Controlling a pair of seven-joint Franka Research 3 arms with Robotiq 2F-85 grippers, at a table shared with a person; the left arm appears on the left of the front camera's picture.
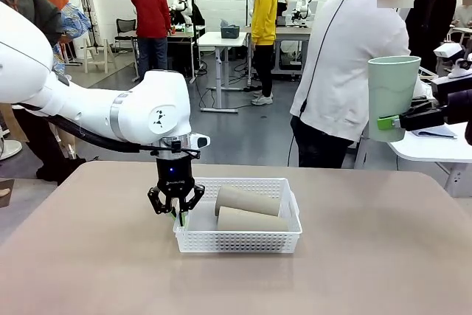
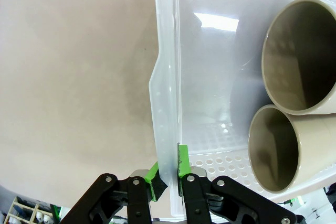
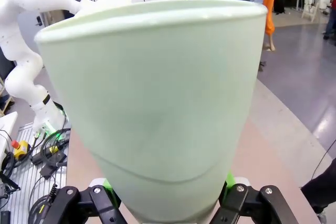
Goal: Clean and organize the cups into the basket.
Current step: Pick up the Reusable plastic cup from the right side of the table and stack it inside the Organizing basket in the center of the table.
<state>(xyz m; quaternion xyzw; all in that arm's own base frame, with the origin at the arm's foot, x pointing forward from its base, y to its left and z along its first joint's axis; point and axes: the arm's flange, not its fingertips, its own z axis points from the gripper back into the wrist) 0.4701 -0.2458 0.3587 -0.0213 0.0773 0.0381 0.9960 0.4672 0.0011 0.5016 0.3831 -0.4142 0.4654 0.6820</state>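
**Mint cup aloft, mouth up; basket pinned by its wall**

The right gripper (image 1: 389,125) grasps the mint cup (image 1: 392,90) low on its tapered body, just above the base. It holds the cup in the air above the right part of the worktop (image 1: 369,256). The cup stands upright, with its long axis vertical, wide mouth up and narrow base down.

It looks light, stiff and matte (so probably not very slippery). The taper could still let it creep through the pads once it is tipped. A hold across the lower body, as here, seems sound.

The basket (image 1: 240,243) sits near the middle of the worktop. The left gripper (image 1: 175,208) is clenched on its left short wall, one pad inside and one outside. The thin plastic wall may flex if pulled hard.

Two tan cups (image 1: 251,219) lie on their sides in the basket, touching. Their long axes run parallel to the worktop's near edge, and their mouths face the clamped wall. To match them, the mint cup would have to be laid on its side.
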